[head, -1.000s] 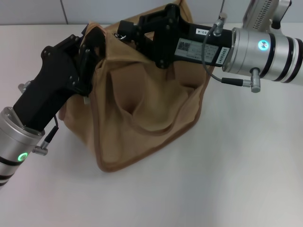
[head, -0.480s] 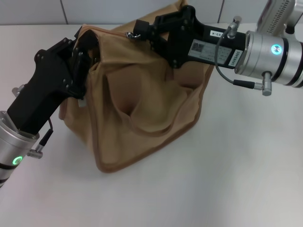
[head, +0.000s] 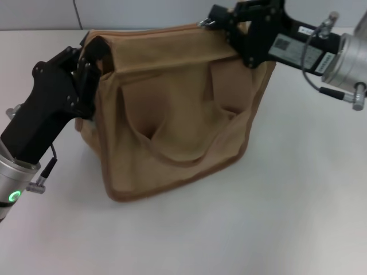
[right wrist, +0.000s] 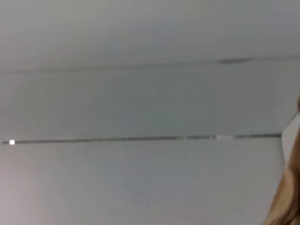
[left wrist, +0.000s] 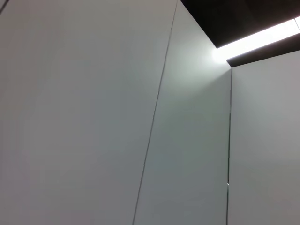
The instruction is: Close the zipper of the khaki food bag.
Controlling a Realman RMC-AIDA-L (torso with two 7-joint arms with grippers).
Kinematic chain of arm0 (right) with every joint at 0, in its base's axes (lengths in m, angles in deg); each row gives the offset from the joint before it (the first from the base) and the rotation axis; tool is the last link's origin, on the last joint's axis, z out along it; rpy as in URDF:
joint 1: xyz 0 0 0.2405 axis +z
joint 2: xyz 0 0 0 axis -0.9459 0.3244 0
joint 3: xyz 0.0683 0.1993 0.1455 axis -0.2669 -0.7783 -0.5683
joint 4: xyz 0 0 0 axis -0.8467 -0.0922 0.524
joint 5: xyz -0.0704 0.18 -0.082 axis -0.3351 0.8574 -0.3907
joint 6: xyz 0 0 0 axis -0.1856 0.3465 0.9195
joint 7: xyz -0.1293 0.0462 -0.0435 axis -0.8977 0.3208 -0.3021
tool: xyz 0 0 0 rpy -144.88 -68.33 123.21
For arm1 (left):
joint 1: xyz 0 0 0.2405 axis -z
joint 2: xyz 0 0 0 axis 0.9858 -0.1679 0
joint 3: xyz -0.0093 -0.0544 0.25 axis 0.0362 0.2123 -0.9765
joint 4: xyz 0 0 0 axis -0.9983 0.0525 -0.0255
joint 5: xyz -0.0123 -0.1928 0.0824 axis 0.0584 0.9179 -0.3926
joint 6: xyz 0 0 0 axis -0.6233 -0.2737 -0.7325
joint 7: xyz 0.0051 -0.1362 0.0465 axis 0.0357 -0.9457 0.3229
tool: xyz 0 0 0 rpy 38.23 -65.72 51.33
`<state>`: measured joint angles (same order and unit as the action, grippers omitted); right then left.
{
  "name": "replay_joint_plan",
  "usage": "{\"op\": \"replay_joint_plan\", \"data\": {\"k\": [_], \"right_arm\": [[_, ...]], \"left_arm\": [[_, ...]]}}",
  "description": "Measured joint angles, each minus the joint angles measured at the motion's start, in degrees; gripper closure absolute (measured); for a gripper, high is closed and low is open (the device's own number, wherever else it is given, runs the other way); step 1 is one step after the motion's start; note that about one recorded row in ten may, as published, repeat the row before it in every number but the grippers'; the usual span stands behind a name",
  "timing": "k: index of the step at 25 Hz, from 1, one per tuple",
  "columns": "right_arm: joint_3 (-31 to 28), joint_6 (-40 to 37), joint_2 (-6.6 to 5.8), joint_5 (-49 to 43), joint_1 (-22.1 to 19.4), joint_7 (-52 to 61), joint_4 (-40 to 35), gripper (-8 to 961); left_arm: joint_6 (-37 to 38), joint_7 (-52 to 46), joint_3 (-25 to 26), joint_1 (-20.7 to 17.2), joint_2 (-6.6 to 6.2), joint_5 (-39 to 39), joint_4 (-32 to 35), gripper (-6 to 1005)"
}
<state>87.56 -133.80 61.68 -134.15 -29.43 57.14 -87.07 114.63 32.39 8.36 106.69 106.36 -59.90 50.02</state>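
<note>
The khaki food bag (head: 172, 109) stands in the middle of the white table, one handle (head: 189, 152) hanging down its front. My left gripper (head: 94, 51) is shut on the bag's top left end and holds it. My right gripper (head: 213, 22) is at the bag's top right end, shut on the small silver pull tab (head: 205, 23). The zipper (head: 155, 30) runs along the top edge between the two grippers; the top looks drawn tight. A sliver of khaki cloth (right wrist: 288, 206) shows in the right wrist view. The left wrist view shows wall, a bright lamp and dark ceiling.
The white table (head: 275, 217) spreads in front and to the right of the bag. A grey wall (head: 143, 11) stands right behind it. My left arm (head: 34, 132) lies beside the bag's left side, my right arm (head: 338, 51) over the back right.
My right gripper has moved right along the bag's top with the pull tab, from near the left end to the right end. The top has stretched flat. My left gripper shifted slightly left.
</note>
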Motion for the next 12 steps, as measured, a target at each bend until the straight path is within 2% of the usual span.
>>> {"op": "replay_joint_plan", "data": {"k": [8, 12], "right_arm": [[-2.9, 0.1, -0.76, 0.0, -3.1, -0.1, -1.1, 957], [-5.3, 0.3, -0.65, 0.0, -4.5, -0.1, -0.9, 958]], "left_arm": [[0.0, 0.0, 1.4, -0.8, -0.06, 0.0, 0.0, 935], [0.0, 0.0, 1.3, -0.9, -0.06, 0.0, 0.0, 929]]}}
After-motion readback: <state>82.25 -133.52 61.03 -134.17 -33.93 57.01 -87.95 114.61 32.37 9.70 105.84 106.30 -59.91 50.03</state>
